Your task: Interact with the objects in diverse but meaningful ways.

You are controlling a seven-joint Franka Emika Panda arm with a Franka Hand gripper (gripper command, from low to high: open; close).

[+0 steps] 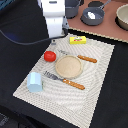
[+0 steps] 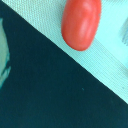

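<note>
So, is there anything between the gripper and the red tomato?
Nothing visible. In the exterior view the gripper hangs just above the red tomato, with the plate close by it. The wrist view shows the tomato uncovered; the fingers are not seen there.

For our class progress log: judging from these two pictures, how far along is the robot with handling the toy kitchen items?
Done: nothing shows as handled; the plate sits on the placemat between fork and knife. In hand: nothing visibly held; the gripper hangs above the tomato, which shows at the top of the wrist view. Left: tomato, blue cup and yellow packet.
</note>
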